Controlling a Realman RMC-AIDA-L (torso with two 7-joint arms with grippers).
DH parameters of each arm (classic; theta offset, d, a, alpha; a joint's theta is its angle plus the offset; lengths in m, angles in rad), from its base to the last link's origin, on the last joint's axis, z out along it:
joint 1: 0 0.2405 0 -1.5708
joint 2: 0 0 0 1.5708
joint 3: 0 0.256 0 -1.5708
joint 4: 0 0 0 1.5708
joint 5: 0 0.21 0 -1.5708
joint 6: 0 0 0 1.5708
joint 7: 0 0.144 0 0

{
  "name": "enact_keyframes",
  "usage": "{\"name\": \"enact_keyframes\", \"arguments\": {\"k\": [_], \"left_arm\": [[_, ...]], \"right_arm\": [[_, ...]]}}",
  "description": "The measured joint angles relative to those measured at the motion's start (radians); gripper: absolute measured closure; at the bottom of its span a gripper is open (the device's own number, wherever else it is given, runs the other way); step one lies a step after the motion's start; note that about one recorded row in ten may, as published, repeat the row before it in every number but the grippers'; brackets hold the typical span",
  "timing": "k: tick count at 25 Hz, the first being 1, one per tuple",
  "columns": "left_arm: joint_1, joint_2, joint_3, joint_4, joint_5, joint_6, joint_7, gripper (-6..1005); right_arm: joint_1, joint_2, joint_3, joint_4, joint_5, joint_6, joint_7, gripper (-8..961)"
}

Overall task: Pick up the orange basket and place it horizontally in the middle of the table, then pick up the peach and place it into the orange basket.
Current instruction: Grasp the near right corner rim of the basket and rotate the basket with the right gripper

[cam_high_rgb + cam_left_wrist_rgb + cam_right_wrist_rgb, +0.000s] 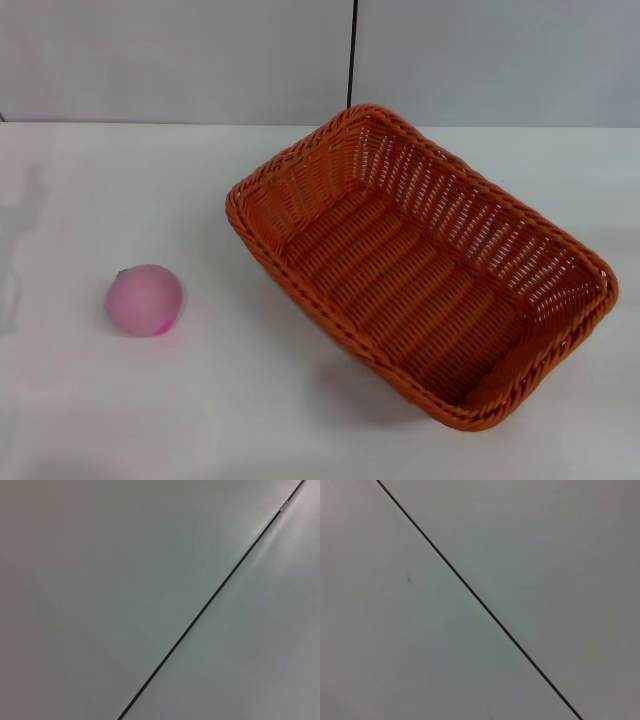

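Observation:
The orange basket (pixel 420 270) lies on the white table (pixel 250 400), right of centre, set at a slant with one corner toward the back wall and another toward the front right. It holds nothing. The peach (pixel 145 299), a small pink ball with a darker magenta patch low on its side, rests on the table to the left, well apart from the basket. Neither gripper nor arm appears in the head view. Both wrist views take in only a plain grey wall with a thin dark seam.
A grey wall with a vertical dark seam (pixel 352 55) stands behind the table's back edge. Faint shadows fall on the table's far left. The same seam (pixel 210 600) crosses the left wrist view, and a seam (pixel 480 600) crosses the right wrist view.

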Motion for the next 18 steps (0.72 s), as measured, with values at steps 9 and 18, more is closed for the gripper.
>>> {"name": "enact_keyframes", "arguments": {"k": [9, 18], "left_arm": [[0.0, 0.0, 0.0, 0.0, 0.0, 0.0, 0.0, 138], [0.0, 0.0, 0.001, 0.0, 0.0, 0.0, 0.0, 139]], "right_arm": [[0.0, 0.0, 0.0, 0.0, 0.0, 0.001, 0.001, 389], [0.0, -0.002, 0.0, 0.0, -0.011, 0.001, 0.001, 367]]}}
